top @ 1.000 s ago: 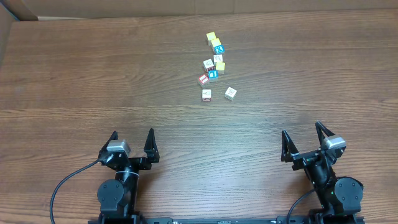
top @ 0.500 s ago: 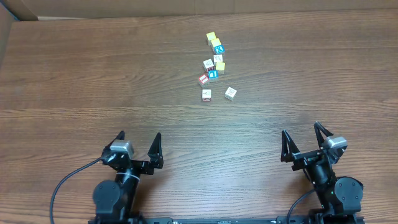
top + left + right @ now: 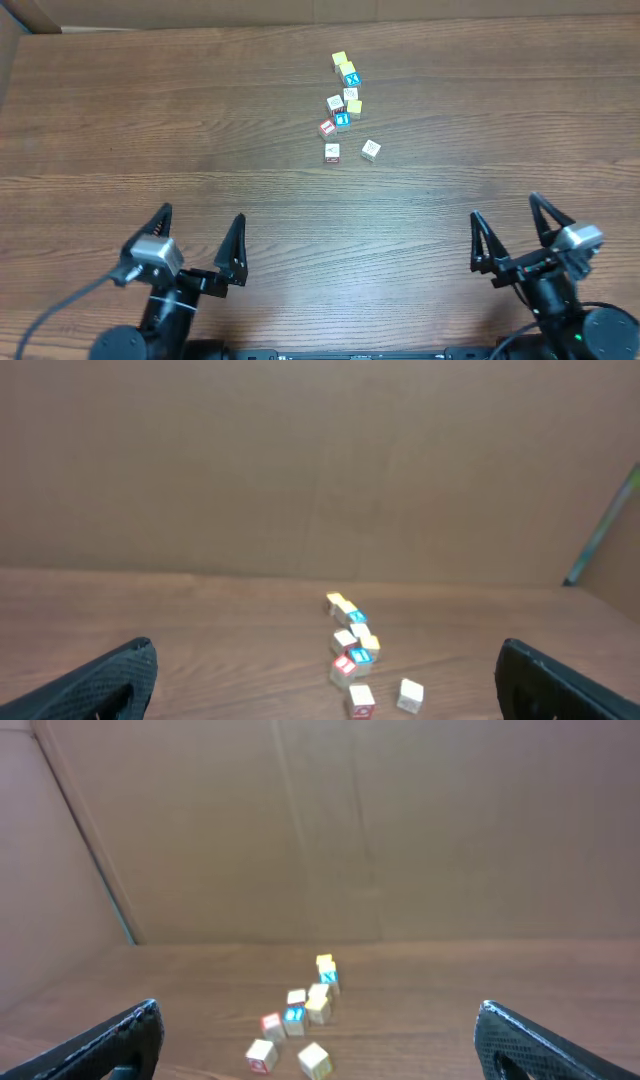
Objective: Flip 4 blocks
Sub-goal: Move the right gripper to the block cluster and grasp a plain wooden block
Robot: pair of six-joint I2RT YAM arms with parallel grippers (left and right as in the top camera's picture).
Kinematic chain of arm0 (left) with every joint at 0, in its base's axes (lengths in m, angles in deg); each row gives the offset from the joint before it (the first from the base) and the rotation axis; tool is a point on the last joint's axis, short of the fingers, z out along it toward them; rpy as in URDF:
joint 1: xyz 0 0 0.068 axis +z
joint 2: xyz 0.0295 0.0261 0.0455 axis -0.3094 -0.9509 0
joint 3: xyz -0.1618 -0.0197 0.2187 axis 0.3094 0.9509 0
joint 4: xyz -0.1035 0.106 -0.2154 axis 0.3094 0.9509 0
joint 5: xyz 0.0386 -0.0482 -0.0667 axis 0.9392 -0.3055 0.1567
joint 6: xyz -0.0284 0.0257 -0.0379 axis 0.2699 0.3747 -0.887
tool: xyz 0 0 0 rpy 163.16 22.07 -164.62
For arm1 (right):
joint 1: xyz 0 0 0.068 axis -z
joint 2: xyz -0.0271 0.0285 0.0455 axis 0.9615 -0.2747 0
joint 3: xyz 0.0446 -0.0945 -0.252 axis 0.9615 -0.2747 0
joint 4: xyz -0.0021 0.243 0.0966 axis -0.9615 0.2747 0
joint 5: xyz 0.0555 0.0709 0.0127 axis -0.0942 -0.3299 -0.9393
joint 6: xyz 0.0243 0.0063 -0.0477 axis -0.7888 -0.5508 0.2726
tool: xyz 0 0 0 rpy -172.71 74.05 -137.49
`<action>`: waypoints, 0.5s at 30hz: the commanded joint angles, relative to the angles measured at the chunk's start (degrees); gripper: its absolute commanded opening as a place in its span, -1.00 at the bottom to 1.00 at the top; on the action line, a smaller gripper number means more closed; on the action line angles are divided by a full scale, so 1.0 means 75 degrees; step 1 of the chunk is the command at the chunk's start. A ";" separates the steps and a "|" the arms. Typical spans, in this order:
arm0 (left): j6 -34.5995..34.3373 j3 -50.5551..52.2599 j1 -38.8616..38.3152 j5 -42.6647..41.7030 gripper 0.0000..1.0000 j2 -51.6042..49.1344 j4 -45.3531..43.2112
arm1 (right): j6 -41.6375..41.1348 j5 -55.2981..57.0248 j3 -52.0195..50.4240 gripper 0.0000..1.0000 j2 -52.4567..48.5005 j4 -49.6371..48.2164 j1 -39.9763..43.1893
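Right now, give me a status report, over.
Left end effector open, empty. Right end effector open, empty. Blocks clustered ahead, none held. Path looks clear.

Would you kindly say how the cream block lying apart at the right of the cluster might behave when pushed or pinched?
That cream block looks rigid and flat-faced, so it should slide on the smooth wooden table rather than roll. Being tiny, it is probably light and may twist or skitter from an off-centre pinch.

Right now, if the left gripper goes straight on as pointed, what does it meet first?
Probably the cardboard wall at the far edge of the table, ahead of the open left gripper; it would pass above the cubes.
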 commanded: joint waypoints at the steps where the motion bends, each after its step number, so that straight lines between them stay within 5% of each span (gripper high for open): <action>1: 0.0265 -0.1259 0.0079 -0.0574 1.00 -0.1035 0.0554 | -0.0052 -0.0009 0.1078 1.00 -0.0793 0.0338 0.0015; 7: 0.0641 -0.3724 0.0079 -0.0720 1.00 -0.3063 0.2500 | -0.0055 -0.0012 0.3450 1.00 -0.2876 0.1912 0.0015; 15: 0.1151 -0.6796 0.0079 -0.0720 1.00 -0.5773 0.5243 | -0.0055 -0.0012 0.7877 1.00 -0.6849 0.5910 0.0012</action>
